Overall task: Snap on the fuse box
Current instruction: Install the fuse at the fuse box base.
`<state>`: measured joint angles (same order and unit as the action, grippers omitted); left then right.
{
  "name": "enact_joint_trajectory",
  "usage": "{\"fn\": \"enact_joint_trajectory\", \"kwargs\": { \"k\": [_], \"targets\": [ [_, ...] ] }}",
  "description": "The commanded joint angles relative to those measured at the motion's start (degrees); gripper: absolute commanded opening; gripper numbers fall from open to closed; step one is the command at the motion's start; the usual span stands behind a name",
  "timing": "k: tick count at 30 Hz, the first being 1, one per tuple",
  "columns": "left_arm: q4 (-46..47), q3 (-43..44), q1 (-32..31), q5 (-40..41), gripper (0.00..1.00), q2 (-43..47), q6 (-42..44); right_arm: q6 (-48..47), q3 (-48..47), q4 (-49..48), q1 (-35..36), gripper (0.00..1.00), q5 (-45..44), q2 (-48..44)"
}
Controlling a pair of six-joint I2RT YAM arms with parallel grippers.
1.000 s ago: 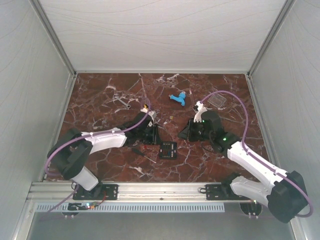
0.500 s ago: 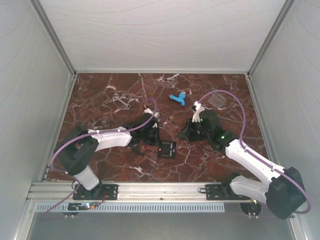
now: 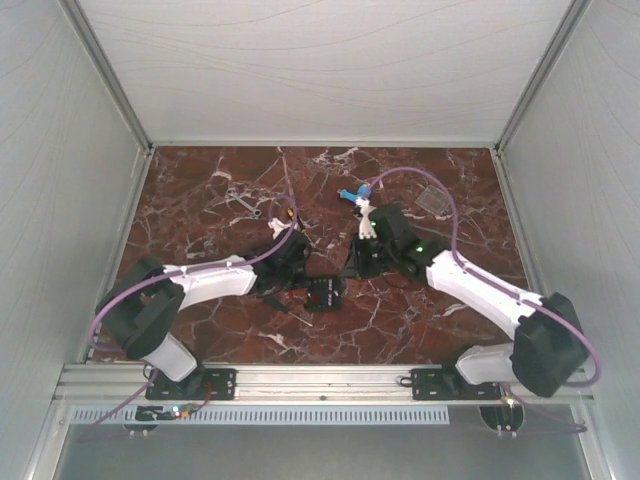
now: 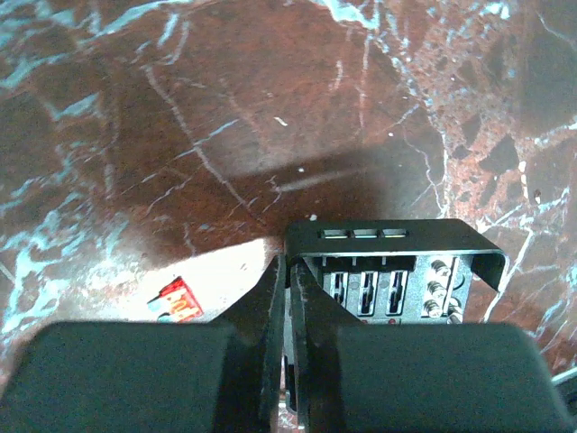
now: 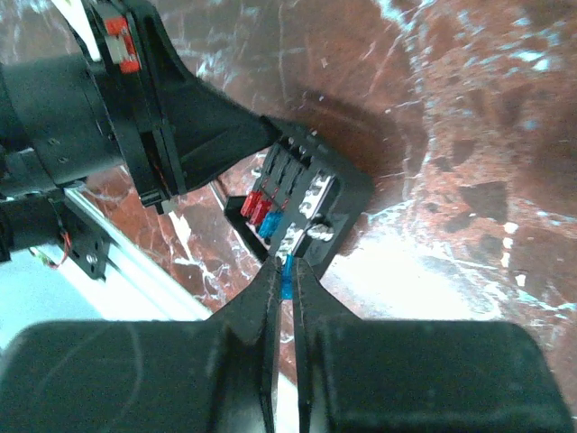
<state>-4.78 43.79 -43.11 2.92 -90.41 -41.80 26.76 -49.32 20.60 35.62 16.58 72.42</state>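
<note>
The fuse box is a small square black box lying open on the marble table, with red and blue fuses in its slots. My left gripper is shut on the box's left wall; the box fills the right of the left wrist view. My right gripper is shut on a small blue fuse, with its tips at the edge of the box. The clear square cover lies apart at the back right.
A loose red fuse lies on the table left of the box. A light-blue plastic piece and a metal wrench lie further back. The left arm's gripper body sits close beside the box. Grey walls enclose the table.
My right arm has swung left, bringing its gripper from the right up to the fuse box. The box and my left gripper have shifted slightly left.
</note>
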Motion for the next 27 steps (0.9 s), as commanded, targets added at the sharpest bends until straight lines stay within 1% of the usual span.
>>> {"fn": "enact_joint_trajectory", "kwargs": {
  "k": [1, 4, 6, 9, 12, 14, 16, 19, 20, 21, 24, 25, 26, 27],
  "targets": [
    [-3.3, 0.3, -1.2, 5.3, 0.00, 2.9, -9.7, -3.0, -5.5, 8.3, 5.1, 0.00, -2.6, 6.0],
    [-6.3, 0.6, -2.5, 7.6, 0.00, 3.2, -14.0, -3.2, -7.7, 9.9, 7.3, 0.00, -4.2, 8.8],
    [-6.0, 0.2, -3.0, 7.6, 0.01, 3.7, -15.8, -3.3, -8.6, 10.4, 8.0, 0.00, -4.6, 9.8],
    [-4.3, -1.0, -3.0, 5.6, 0.09, 4.6, -16.7, -3.5, -9.4, 11.2, 8.3, 0.00, -5.1, 10.5],
    [-3.7, -1.8, -3.0, 4.5, 0.19, 6.3, -16.8, -3.6, -10.1, 12.1, 8.4, 0.00, -5.6, 10.9],
    [-3.5, -2.4, -3.0, 3.6, 0.24, 8.0, -17.0, -3.6, -10.6, 12.8, 8.5, 0.00, -5.9, 11.3],
    [-3.2, -3.4, -2.9, 2.2, 0.27, 9.9, -16.9, -3.6, -11.0, 13.3, 8.5, 0.00, -5.9, 11.7],
    [-2.6, -5.6, -2.9, -0.1, 0.29, 13.2, -16.4, -3.7, -11.6, 13.7, 8.8, 0.00, -5.9, 12.2],
    [-2.2, -6.7, -2.8, -0.6, 0.31, 14.3, -16.2, -3.7, -11.7, 13.6, 9.0, 0.00, -6.0, 12.5],
    [-1.8, -7.8, -2.4, -1.4, 0.35, 15.6, -16.2, -3.6, -11.9, 13.4, 9.3, 0.00, -6.0, 12.7],
    [3.1, -12.8, 1.0, -6.9, 0.38, 19.8, -15.1, -3.7, -13.2, 13.6, 10.0, 0.00, -6.4, 14.9],
    [4.5, -14.4, 2.5, -8.3, 0.45, 21.2, -14.7, -3.8, -13.9, 13.9, 10.3, 0.00, -6.9, 15.8],
    [5.9, -15.8, 4.5, -9.8, 0.49, 23.2, -13.5, -3.8, -14.5, 14.1, 10.5, 0.00, -7.4, 16.6],
    [6.9, -16.8, 6.1, -11.6, 0.51, 24.4, -12.1, -3.8, -15.2, 14.3, 10.7, 0.00, -7.7, 17.5]
  ]
}}
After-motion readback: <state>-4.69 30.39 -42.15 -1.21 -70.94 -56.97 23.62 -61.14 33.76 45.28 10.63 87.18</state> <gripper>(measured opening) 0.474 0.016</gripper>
